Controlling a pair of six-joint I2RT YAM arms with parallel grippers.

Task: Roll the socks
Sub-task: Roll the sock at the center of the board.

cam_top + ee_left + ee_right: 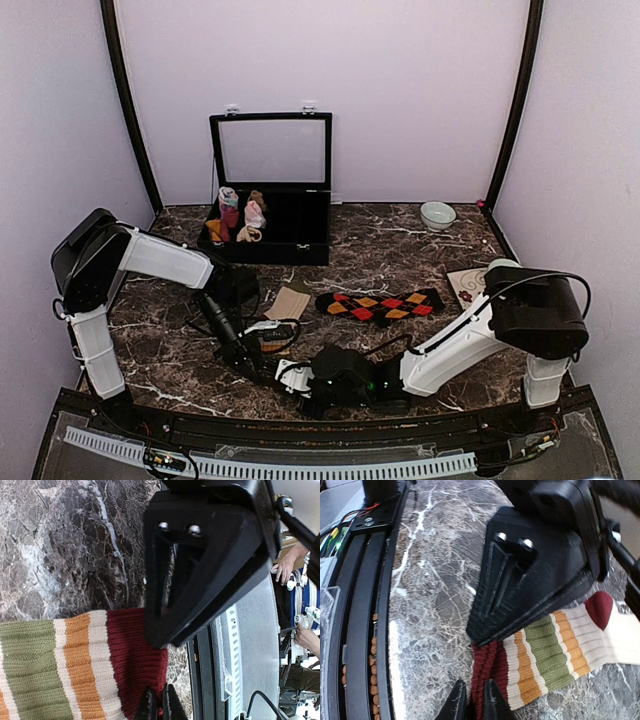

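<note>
Left gripper (160, 706) open at the maroon toe of the striped sock (60, 670), right gripper (474, 698) pinching the same sock's bunched maroon end, two socks on the marble table (400, 250), one cream with green and orange bands at the near edge, one argyle sock (380, 303) flat mid-table.

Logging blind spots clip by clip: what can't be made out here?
Striped sock: its far end runs off the left wrist view's left edge.
Right gripper: whether it pinches the sock; the fabric between its jaws runs off the right wrist view's bottom edge.
Box: right-hand compartments too dark and small, top view.
</note>
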